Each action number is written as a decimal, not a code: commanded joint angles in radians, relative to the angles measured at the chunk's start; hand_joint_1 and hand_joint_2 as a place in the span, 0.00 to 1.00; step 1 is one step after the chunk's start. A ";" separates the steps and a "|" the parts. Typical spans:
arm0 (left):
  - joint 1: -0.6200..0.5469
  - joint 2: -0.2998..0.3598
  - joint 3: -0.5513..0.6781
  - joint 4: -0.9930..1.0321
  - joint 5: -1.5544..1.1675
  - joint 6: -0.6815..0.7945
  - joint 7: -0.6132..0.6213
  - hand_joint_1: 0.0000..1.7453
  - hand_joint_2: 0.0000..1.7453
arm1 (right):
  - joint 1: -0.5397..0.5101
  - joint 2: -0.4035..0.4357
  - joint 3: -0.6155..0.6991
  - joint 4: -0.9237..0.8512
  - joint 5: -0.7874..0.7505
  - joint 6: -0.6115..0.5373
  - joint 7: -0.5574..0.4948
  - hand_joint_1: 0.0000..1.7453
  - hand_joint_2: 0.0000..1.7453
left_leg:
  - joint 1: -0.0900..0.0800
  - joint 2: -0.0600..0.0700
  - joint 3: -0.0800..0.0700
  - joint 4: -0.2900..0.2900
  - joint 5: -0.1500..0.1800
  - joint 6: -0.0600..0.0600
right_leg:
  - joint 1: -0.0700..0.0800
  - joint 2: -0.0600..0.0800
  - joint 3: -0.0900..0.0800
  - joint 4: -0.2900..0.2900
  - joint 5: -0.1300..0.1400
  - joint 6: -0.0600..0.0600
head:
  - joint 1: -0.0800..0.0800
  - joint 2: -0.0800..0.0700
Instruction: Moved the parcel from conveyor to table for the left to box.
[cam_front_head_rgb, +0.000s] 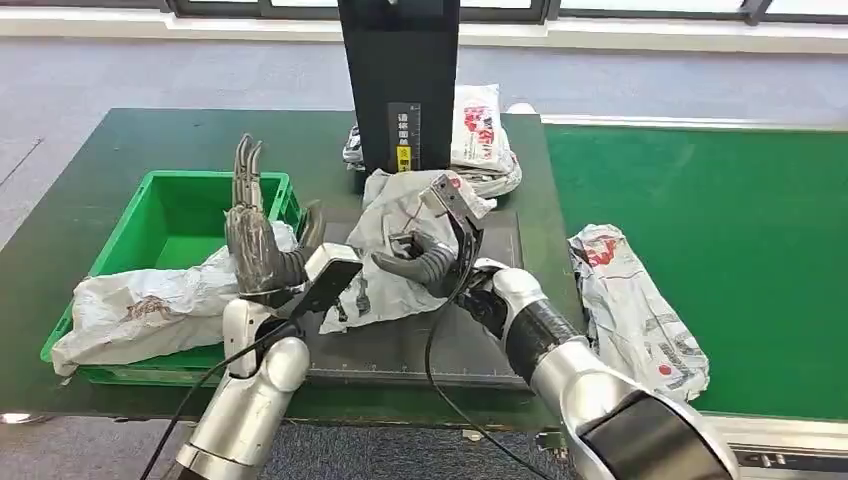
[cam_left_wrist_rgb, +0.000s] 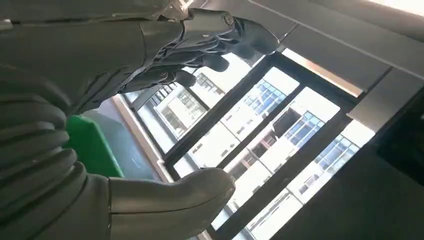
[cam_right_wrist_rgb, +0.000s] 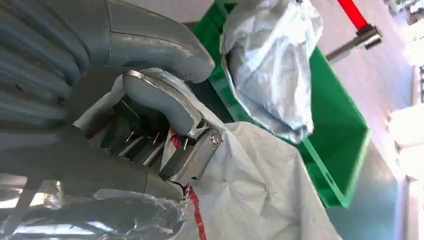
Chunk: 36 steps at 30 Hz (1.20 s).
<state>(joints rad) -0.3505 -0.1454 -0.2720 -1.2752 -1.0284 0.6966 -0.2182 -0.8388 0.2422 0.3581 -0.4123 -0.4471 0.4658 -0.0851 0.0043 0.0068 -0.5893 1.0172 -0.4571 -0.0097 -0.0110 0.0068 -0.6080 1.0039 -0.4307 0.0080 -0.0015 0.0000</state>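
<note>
Right robot hand (cam_front_head_rgb: 440, 245): gripping the grey parcel (cam_front_head_rgb: 395, 270) at frame centre in the head view, fingers closing into the crumpled plastic film. Parcel is lying on the dark mat (cam_front_head_rgb: 420, 345) of the worktop (cam_front_head_rgb: 120, 170), its upper end bunching against the black upright unit (cam_front_head_rgb: 398, 80).

Left robot hand (cam_front_head_rgb: 255, 235): standing raised at centre left, fingers apart and pointing up, holding nothing, just beside the rim of the green bin (cam_front_head_rgb: 175, 195).

Green bin: sitting at left on the worktop, already carrying another grey parcel (cam_front_head_rgb: 150, 305) that is draping over its near wall.

Conveyor (cam_front_head_rgb: 700, 200): green belt running along the right of the frame, one more bagged parcel (cam_front_head_rgb: 635, 310) lying on it near the worktop edge. Further bags (cam_front_head_rgb: 485, 140) are piling at upper centre beside the black unit.

Step in hand, as judged: the parcel appears to be landing on the mat. Doing it well is meaning letting go only once the film is resting flat, opening the fingers wide so loose plastic is not snagging, and leaving the bag nearer the left robot hand, away from the black unit.
</note>
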 joint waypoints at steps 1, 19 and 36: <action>0.013 -0.015 0.071 -0.038 -0.017 0.002 0.013 0.00 1.00 | 0.072 0.012 0.307 -0.021 -0.072 -0.028 0.020 1.00 1.00 | 0.000 0.001 0.002 -0.001 0.000 0.000 | 0.001 0.001 0.001 -0.001 0.000 -0.001 | 0.000 0.000; 0.000 0.043 0.001 -0.074 -0.060 0.002 0.148 0.00 1.00 | 0.088 -0.246 0.467 -0.175 0.378 -0.500 -0.045 0.00 1.00 | 0.000 -0.006 0.001 -0.001 0.002 0.001 | 0.000 -0.007 0.003 -0.003 0.000 0.000 | 0.000 0.000; -0.010 0.049 -0.020 -0.075 -0.080 0.002 0.187 0.00 1.00 | 0.381 -0.346 -0.124 -0.892 0.833 -0.750 -0.044 0.00 1.00 | -0.001 -0.011 -0.002 -0.001 0.002 0.002 | 0.000 -0.011 0.002 -0.003 -0.001 0.001 | 0.000 0.000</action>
<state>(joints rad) -0.3134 -0.1179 -0.2358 -1.4069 -1.1173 0.6966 -0.0351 -0.5352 -0.0957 0.4881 -1.0160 0.3753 -0.1925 -0.0575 0.0037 -0.0006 -0.5906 1.0179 -0.4558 -0.0080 -0.0112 -0.0005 -0.6066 1.0017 -0.4308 0.0091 -0.0019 0.0000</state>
